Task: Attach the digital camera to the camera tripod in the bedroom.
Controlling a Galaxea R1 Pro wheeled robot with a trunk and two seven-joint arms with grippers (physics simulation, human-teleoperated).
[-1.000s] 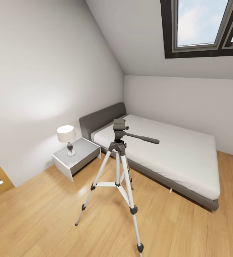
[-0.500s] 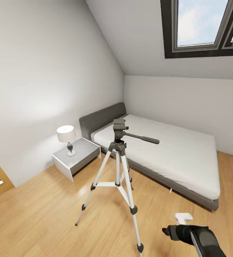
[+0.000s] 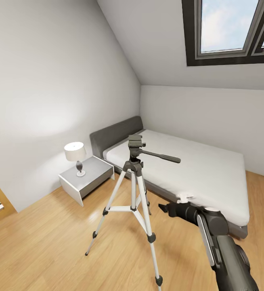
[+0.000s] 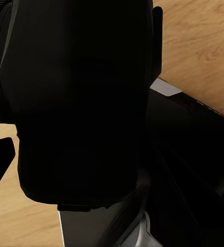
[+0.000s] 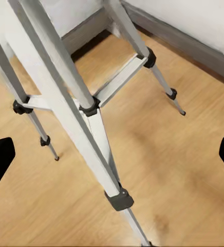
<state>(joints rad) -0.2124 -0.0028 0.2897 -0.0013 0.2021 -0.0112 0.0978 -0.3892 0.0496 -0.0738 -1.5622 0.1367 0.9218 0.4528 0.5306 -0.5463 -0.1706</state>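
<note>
Bedroom shot: camera tripod stands upright on the wood floor beside the bed. Right pincer, spread open and empty, sits just right of its legs, well below the head.

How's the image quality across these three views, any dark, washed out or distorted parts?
Head view: bright and sharp, walls and the skylight lines bending at the edges, a pale glow on the wall above the lamp. Left wrist view: nearly all black, a dark body up close, slivers of wood floor. Right wrist view: evenly lit, camera tripod legs crisp, faint shadows.
</note>
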